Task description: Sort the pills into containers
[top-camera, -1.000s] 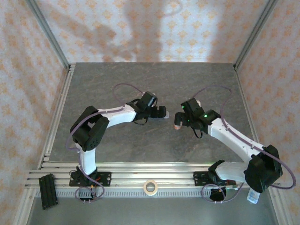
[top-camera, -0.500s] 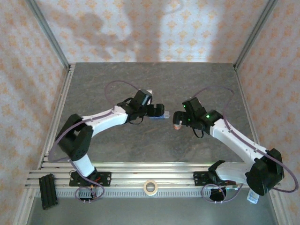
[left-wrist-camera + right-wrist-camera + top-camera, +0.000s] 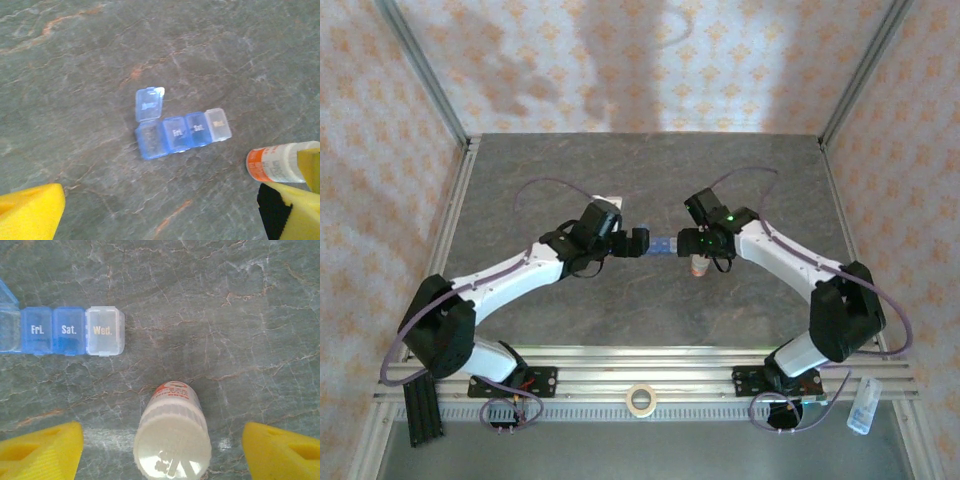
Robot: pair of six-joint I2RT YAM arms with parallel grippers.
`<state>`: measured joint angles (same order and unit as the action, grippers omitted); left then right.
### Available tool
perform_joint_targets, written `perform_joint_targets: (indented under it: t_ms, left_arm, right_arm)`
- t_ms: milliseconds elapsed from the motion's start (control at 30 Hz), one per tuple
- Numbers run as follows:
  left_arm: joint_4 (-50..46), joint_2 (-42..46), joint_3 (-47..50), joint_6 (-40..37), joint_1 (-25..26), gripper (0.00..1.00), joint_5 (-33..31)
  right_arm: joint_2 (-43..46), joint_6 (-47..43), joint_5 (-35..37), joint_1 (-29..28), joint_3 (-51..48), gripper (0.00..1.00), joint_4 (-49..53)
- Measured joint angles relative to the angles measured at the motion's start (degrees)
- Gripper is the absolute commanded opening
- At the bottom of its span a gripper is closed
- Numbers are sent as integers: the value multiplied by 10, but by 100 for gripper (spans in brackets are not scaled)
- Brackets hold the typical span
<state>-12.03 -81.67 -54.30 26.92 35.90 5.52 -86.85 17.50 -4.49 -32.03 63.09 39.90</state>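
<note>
Grey marbled stone tabletop (image 3: 570, 180) spreads across the overhead view, and the two arms meet at its centre. The left gripper (image 3: 640, 243) hangs with its fingers spread wide and holds nothing. The small translucent blue plastic pill-organiser strip (image 3: 663, 245) lies just to its right, between the two grippers. The right gripper (image 3: 695, 250) sits at the strip's other end, over the tiny white-capped orange-red bottle (image 3: 699, 268), which stands just below and right of the strip. A second ago the left arm was folded up with its gripper covering the strip; now it stretches out, with the gripper drawn back leftward. The right arm's elbow has swung left, and the bottle stands where it stood.

From the left wrist, the yellow fingers (image 3: 30, 212) sit in the lower corners, far apart, with bare table between them. The strip lies mid-frame above them, untouched. Its leftmost lid (image 3: 149, 104) is flipped up and the other three are shut. The bottle shows at the right edge, apart from the strip.

From the right wrist, yellow fingers (image 3: 42, 450) stand apart in the lower corners. The bottle is upright between them, with a gap on either side, so neither touches it. The strip lies at the upper left, its lids reading Fri., Sat. and Wed.
</note>
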Motion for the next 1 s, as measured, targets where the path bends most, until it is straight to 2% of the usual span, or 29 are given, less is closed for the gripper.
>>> perform_joint_targets:
  t_ms: [333, 700, 1000]
  left_arm:
    - [-5, 21, 23, 0, -18, 100, -2]
    - [-5, 21, 23, 0, -18, 100, -2]
    - [-5, 21, 23, 0, -18, 100, -2]
  right_arm:
    - [-45, -9, 4, 1, 0, 71, 0]
    - [-57, -12, 3, 3, 0, 56, -1]
    - [-57, -13, 2, 3, -10, 54, -6]
